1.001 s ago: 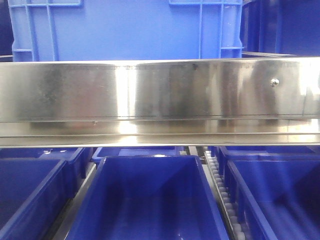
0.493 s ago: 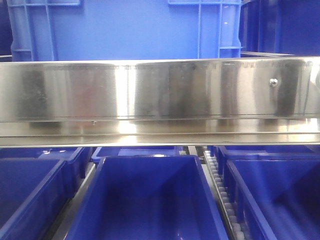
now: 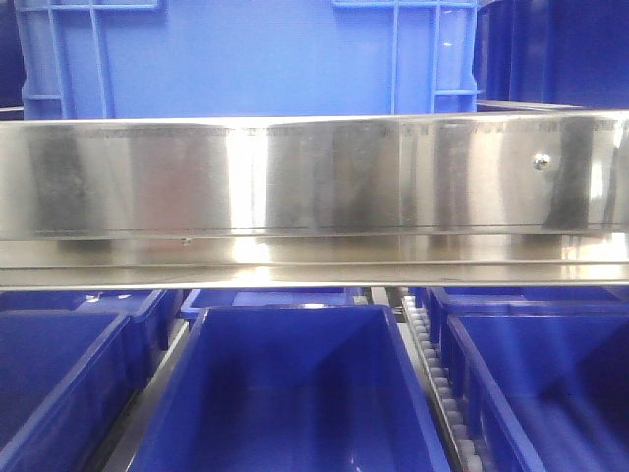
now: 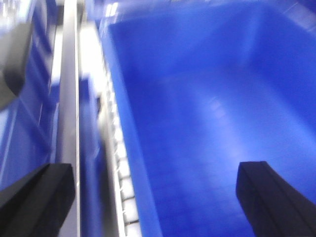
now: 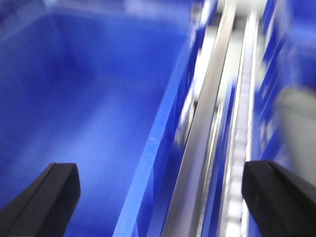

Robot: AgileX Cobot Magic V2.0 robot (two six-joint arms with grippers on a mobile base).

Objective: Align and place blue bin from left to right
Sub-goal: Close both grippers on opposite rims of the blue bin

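Front view: blue bin (image 3: 290, 393) is sitting dead centre on lower level, under steel rail (image 3: 314, 187); its long axis is running 6-to-12 o'clock, away from robot; left neighbour bin (image 3: 49, 383) is lying at 9, right neighbour bin (image 3: 541, 383) at 3, w/ roller track (image 3: 437, 383) btwn centre and right one; pale crate (image 3: 246, 59) is standing on upper level; no claw is showing here.

Left wrist view (blurred): left claw (image 4: 155, 170) is gaping wide, pinching nothing; it's straddling left long wall (image 4: 138, 163), which is running 6 to 12 btwn the fingers; bin cavity is lying at 3 of that wall, rollers and rail at 9.

Right wrist view (blurred too): right claw (image 5: 160, 168) is likewise spread wide and empty, straddling right long wall (image 5: 155, 148); cavity is lying at 9, rail and rollers at 3.

Judging from this, bin is lying btwn both arms, neither nearer; next move is prob. hinging on both claws closing evenly on opposite walls so bin isn't skewing off its 6-12 axis.
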